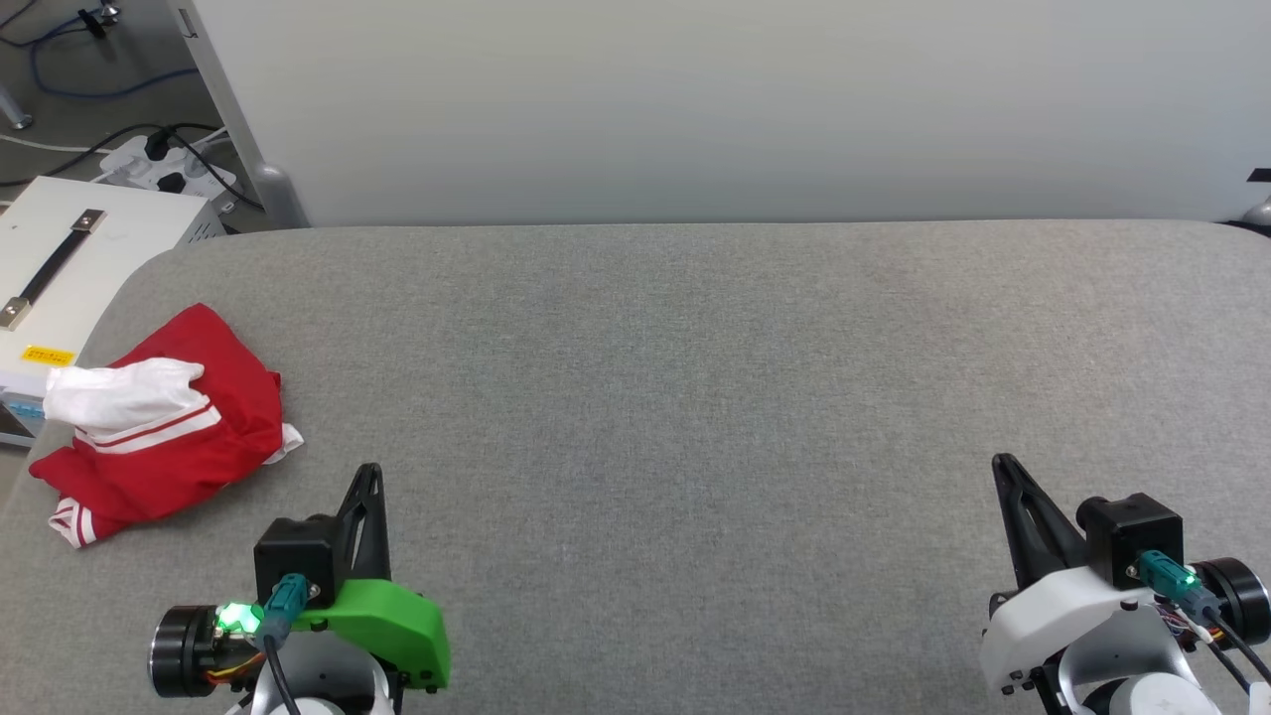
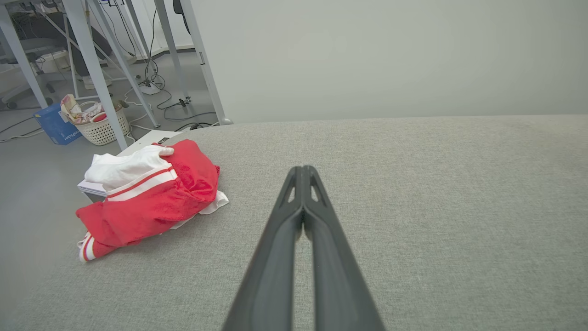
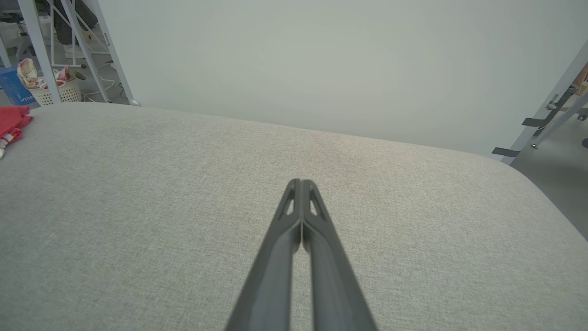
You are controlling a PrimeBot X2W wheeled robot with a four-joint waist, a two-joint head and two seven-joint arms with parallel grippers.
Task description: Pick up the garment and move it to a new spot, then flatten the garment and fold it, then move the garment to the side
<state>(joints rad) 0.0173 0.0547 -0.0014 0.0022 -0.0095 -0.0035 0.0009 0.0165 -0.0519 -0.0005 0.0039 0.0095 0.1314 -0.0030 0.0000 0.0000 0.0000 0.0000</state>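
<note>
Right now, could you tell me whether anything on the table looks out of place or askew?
Only the garment: it lies crumpled in a heap at the left edge of the table, a white sleeve bunched on top. Nothing else stands out.

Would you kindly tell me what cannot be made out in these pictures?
Print on the garment: head and left wrist views, hidden by folds.
Rest of the garment: right wrist view, cut by the left edge.
Text on the yellow label of the box: head view, too small to read.
</note>
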